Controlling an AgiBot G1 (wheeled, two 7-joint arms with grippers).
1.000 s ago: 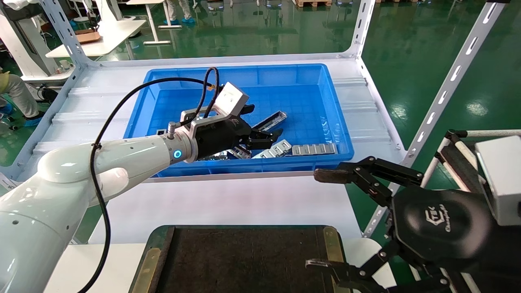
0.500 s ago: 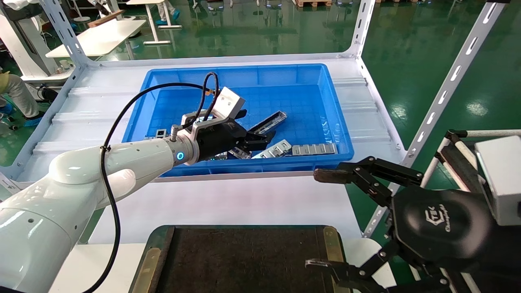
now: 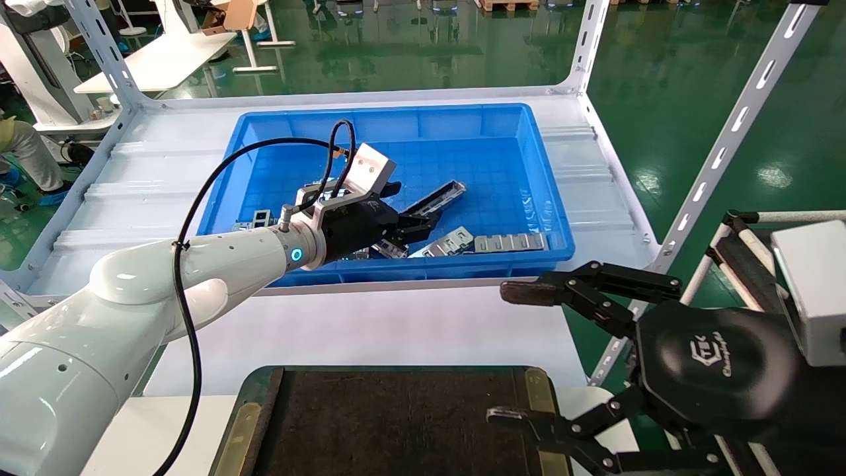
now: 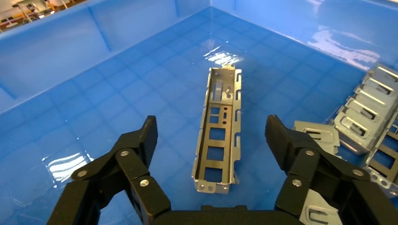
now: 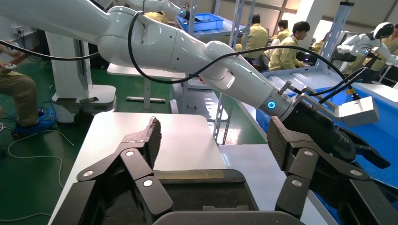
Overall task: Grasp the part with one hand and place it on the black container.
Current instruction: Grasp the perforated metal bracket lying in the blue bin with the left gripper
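The part, a narrow silver-grey trough with rectangular cutouts, lies flat on the floor of the blue bin. My left gripper is open, with one finger on each side of the part, and is not touching it. In the head view the left gripper reaches into the bin towards the part. The black container lies at the near table edge. My right gripper is open and empty, held beside the container's right end, and shows in its own wrist view.
Other metal pieces lie along the bin's near wall and also show in the left wrist view. A white shelf post slants at the right. White table top lies between the bin and the container.
My left gripper has moved a little down and to the left. My right gripper has stayed in place. The part has not moved.
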